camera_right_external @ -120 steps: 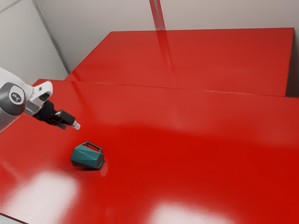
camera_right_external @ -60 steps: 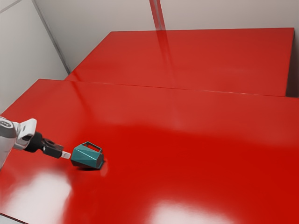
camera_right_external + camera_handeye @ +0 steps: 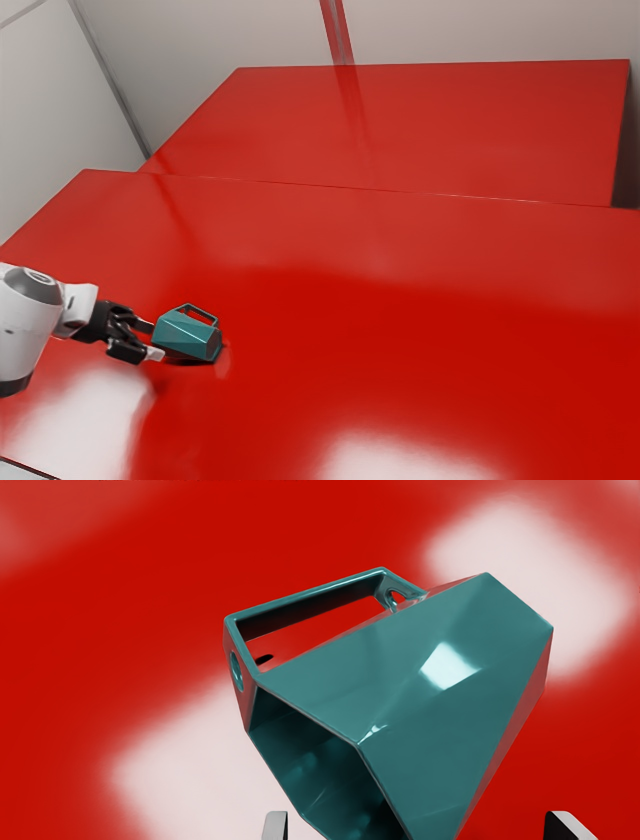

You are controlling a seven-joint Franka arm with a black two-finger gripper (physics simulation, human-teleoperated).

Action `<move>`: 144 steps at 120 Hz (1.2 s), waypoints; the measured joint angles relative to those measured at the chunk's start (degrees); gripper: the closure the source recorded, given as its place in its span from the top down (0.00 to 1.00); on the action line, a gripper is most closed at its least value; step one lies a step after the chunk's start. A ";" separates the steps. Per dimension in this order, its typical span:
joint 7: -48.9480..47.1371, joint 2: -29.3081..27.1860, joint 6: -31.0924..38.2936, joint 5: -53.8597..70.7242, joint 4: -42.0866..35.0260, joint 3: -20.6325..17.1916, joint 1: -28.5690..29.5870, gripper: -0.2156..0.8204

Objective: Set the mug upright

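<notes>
My gripper (image 3: 150,340) is low at the exterior view's left, its fingertips beside the near end of the teal mug (image 3: 187,335). The faceted mug lies on its side on the red table, handle raised on one side. In the wrist view the mug (image 3: 410,680) has its open mouth toward my hand. The fingers of the gripper (image 3: 417,825) stand wide apart, with the mouth end of the mug between them in that view. Whether either finger touches it, I cannot tell.
The glossy red table (image 3: 400,350) carries pale light reflections. Behind it stands a second red surface (image 3: 400,130), backed by a grey wall (image 3: 200,30).
The hand came down and back toward the exterior view's left, then turned and edged toward the mug; its fingers now show spread apart. The mug lies where it was.
</notes>
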 joint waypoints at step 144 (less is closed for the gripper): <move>14.78 0.93 6.43 -7.75 3.34 -3.55 -3.79 0.06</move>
